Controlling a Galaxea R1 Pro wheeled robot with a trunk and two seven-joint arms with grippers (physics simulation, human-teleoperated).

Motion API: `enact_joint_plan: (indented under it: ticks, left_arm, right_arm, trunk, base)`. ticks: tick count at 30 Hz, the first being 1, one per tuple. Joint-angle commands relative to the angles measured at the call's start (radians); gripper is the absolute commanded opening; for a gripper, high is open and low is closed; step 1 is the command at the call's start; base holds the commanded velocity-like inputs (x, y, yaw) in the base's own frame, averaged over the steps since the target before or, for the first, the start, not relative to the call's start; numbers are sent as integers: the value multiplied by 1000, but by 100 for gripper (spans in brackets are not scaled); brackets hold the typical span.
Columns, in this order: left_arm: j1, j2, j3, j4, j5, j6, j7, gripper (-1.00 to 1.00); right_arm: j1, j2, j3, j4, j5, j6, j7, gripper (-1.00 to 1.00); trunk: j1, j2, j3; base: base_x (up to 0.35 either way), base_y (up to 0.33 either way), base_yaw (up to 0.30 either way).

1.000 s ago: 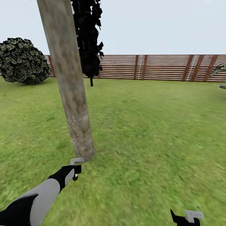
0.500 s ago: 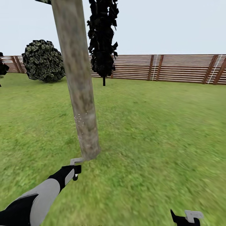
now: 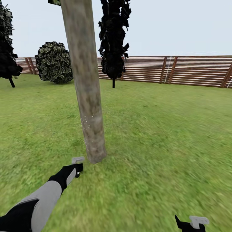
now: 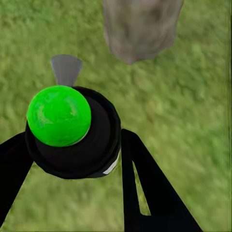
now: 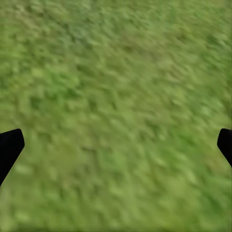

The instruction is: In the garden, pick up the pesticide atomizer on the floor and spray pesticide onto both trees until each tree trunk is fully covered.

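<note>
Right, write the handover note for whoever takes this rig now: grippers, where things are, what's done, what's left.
Left gripper: shut on the pesticide atomizer, a dark body with a green cap and a grey nozzle, aimed at the base of the near tree trunk.
Right gripper: open, holding nothing, over the lawn.
Done: atomizer in hand; a few white pesticide specks sit on the trunk's lower part.
Left: most of this trunk looks bare, so coverage is far from complete. The second tree is not confirmed in view; two dark trees and a round bush stand by the fence.
</note>
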Motion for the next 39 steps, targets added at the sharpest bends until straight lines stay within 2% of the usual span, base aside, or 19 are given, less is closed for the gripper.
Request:
enact_joint_plan:
  ticks: [1,2,4,6,9,12,15,17,20,22,25,26,27,30,31,33,37,39]
  left_arm:
    - [0,-1,0,-34,1,7,-1,-100]
    - [-3,-6,0,-88,0,42,-4,-100]
    - [-7,-16,-1,-125,0,99,-7,-100]
    - [-12,-45,-3,-173,-2,158,-9,-100]
    - [-19,-75,-5,-231,-2,179,-10,-100]
    - [-39,-105,-7,-258,-2,246,-14,-100]
    - [-53,-114,-52,-304,-1,284,-44,-100]
    - [-55,-109,-70,-353,0,343,-88,-100]
    - [-50,-96,-77,-444,-4,417,-151,-100]
    - [-44,-46,-78,-508,-2,463,-177,-100]
    - [-42,0,-79,-521,1,475,-184,-100]
    - [-40,37,-79,-523,1,477,-208,-100]
    - [-40,54,-79,-524,-1,478,-230,-100]
    - [-40,83,-81,-519,-5,477,-283,-100]
    - [-40,88,-83,-517,-7,477,-306,-100]
    - [-40,88,-100,-516,-7,477,-314,-100]
    - [-40,80,-185,-515,-5,479,-318,-100]
    - [-40,79,-197,-515,-3,480,-318,-100]
  right_arm:
    - [0,0,0,0,0,0,0,100]
    - [0,0,0,0,0,0,0,100]
    - [0,0,0,0,0,0,0,100]
    - [0,0,1,0,0,0,0,100]
    - [0,1,1,0,0,0,0,100]
    - [0,0,1,0,0,0,0,100]
    - [0,0,0,0,0,0,0,100]
    - [0,0,1,0,0,0,0,100]
    - [0,0,0,0,0,0,0,100]
    - [0,0,1,0,0,0,0,100]
    - [0,0,1,0,0,0,0,100]
    - [0,0,1,0,0,0,0,100]
    - [0,1,1,0,0,0,0,100]
    - [0,1,1,0,0,0,0,100]
    - [0,1,1,0,0,0,0,100]
    - [0,0,1,0,0,0,0,100]
    - [0,1,1,0,0,0,0,100]
    - [0,0,1,0,0,0,0,100]
  trunk:
    - [0,0,0]
    - [0,0,0]
    - [0,0,0]
    - [0,0,0]
    - [0,0,0]
    - [0,0,0]
    - [0,0,0]
    - [0,0,0]
    - [0,0,0]
    - [0,0,0]
    - [0,0,0]
    - [0,0,0]
    - [0,0,0]
    - [0,0,0]
    - [0,0,0]
    - [0,0,0]
    - [0,0,0]
    - [0,0,0]
  base:
    - [0,-1,2]
    - [0,0,0]
    - [0,0,0]
    - [0,0,0]
    - [0,0,0]
    - [0,0,0]
    - [0,0,0]
    - [0,0,0]
    - [0,0,0]
    - [0,0,-142]
    - [0,0,-256]
    - [0,0,-287]
    - [0,0,-261]
    - [0,0,-137]
    - [0,0,-19]
    - [0,0,-8]
    - [0,0,-2]
    - [0,0,0]
